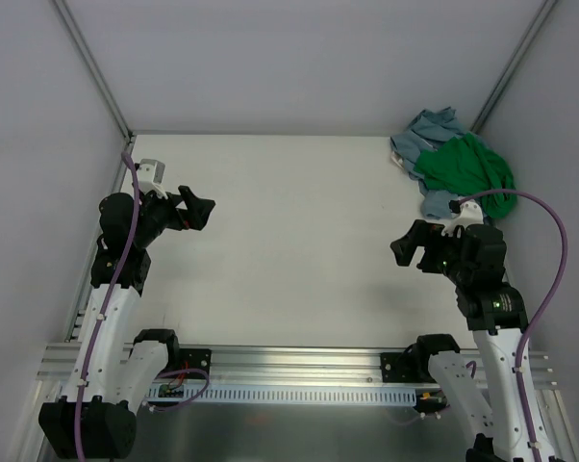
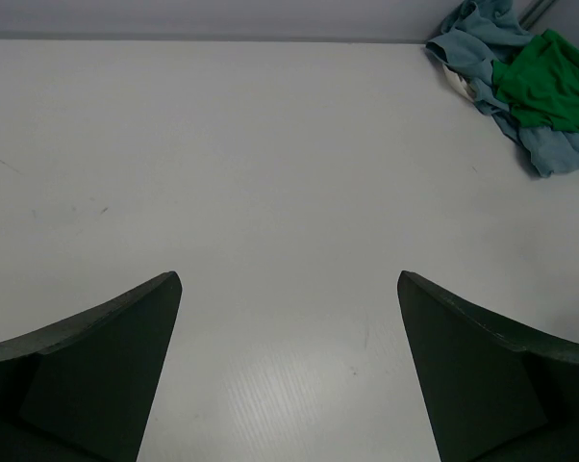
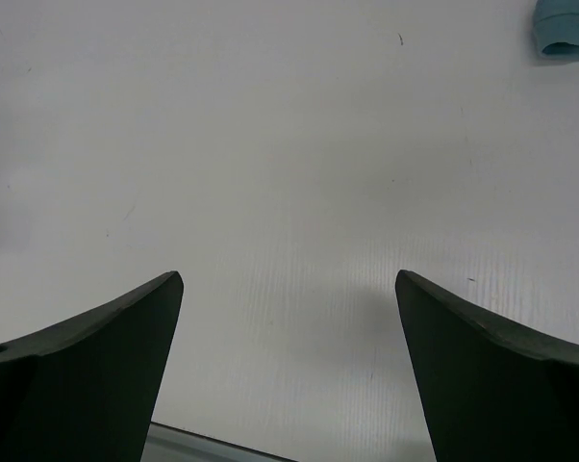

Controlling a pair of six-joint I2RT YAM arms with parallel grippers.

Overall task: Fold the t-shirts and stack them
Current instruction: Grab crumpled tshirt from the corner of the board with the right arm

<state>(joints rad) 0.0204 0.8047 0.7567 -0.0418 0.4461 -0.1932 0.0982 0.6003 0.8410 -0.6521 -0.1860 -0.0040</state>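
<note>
The white table (image 1: 289, 241) holds, far right, a green t-shirt (image 1: 467, 168) crumpled over a blue-grey t-shirt (image 1: 429, 130).

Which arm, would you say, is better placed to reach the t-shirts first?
Right: the right gripper hovers near the t-shirts heaped in the far right corner; the left gripper is across the table.

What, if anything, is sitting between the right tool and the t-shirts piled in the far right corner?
Nothing visible. The right tool hangs open over the table. The green t-shirt lies crumpled on the blue-grey t-shirt in that corner, and only bare white surface shows between tool and pile.
</note>
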